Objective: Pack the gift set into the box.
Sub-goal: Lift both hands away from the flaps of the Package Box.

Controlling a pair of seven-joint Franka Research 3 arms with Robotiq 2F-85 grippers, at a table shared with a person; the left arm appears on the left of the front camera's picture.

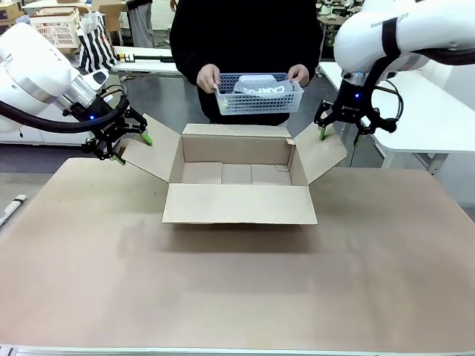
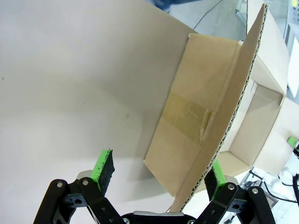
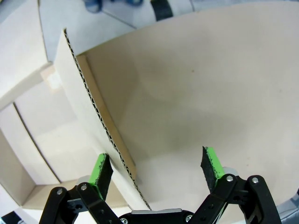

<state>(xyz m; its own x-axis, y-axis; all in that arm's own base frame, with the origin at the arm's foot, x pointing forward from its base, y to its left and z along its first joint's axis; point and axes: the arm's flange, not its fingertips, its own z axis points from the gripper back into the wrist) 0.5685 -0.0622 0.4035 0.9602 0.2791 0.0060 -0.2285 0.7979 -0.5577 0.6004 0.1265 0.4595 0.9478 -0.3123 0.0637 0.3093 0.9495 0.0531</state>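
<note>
**Station status: box open, both grippers at the side flaps, gift set in the person's basket**

1. Box. The box point(image 1: 237, 204) stands at the middle of the table's far edge with all four top flaps spread outward and its interior bare. The near flap hangs forward toward the lower edge of the frame.

2. Left gripper. The left gripper point(image 1: 122, 142) is at mid-left of the front view, at the outer edge of the left-hand flap point(image 1: 152, 148). In the left wrist view its fingers are spread wide. The flap's corrugated edge point(image 2: 229, 121) runs up between them, close to the finger point(image 2: 212, 179) at lower right. The other finger point(image 2: 103, 165) is well apart from the cardboard. Nothing is clamped. A tape strip point(image 2: 184, 114) shows on the box's outer side wall.

3. Right gripper. The right gripper point(image 1: 338, 127) is at mid-right, above the right-hand flap point(image 1: 323, 152). In the right wrist view its fingers are likewise spread wide. The flap's edge point(image 3: 100, 121) passes just beside the lower-left finger point(image 3: 100, 170). Nothing is gripped.

4. Gift set. The gift set point(image 1: 261, 89), its "CAMPUS" lettering visible, lies in a mesh basket point(image 1: 260, 102). A person behind the box holds the basket by both ends, upper centre of the frame, above the far flap.

5. Surroundings. A striped bag point(image 1: 96, 41) and a crate point(image 1: 56, 26) stand at upper left. A white table point(image 1: 438, 111) stands at right.
</note>
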